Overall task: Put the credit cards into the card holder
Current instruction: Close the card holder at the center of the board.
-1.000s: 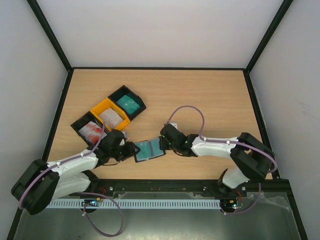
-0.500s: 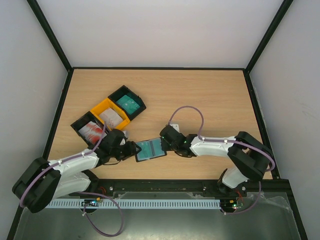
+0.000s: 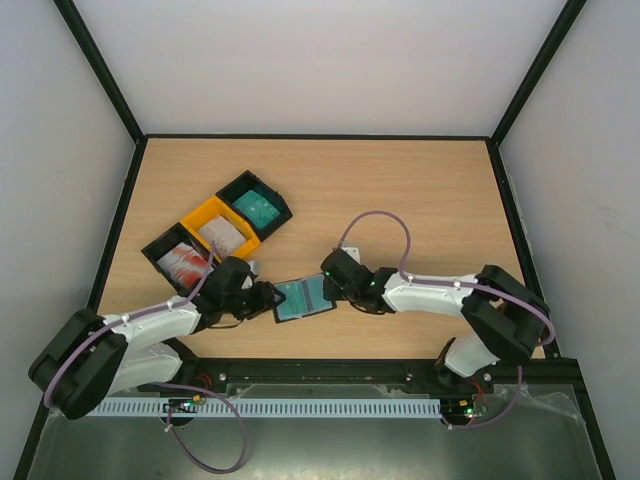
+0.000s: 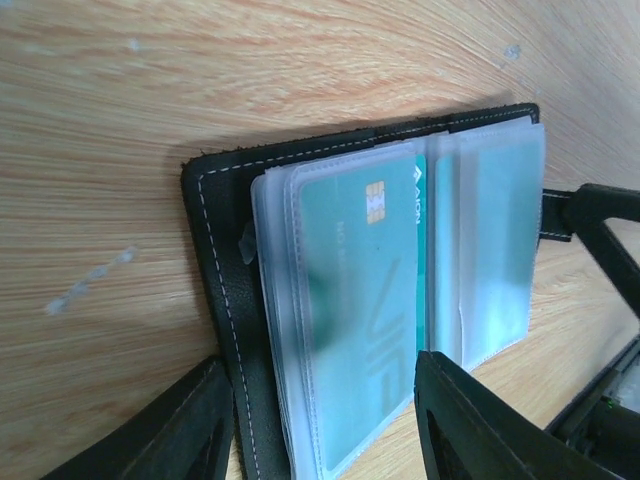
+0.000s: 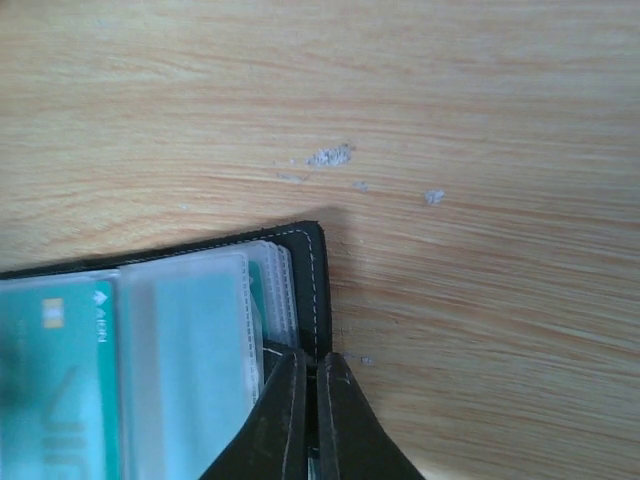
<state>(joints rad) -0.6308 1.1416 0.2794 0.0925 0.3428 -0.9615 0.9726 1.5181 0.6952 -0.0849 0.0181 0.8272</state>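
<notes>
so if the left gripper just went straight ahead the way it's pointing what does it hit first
The open card holder: its clear sleeves, with the teal card in one, lie right between the fingers of the left gripper. Beyond it is the right gripper, though depth is unclear.

Table [image 3: 430, 190]: far half and right side stand open for passage. Trays [image 3: 217, 231] obstruct far left. Near centre, left gripper [image 3: 271, 300] and right gripper [image 3: 327, 290] flank the card holder [image 3: 302, 297], closing both side approaches.
</notes>
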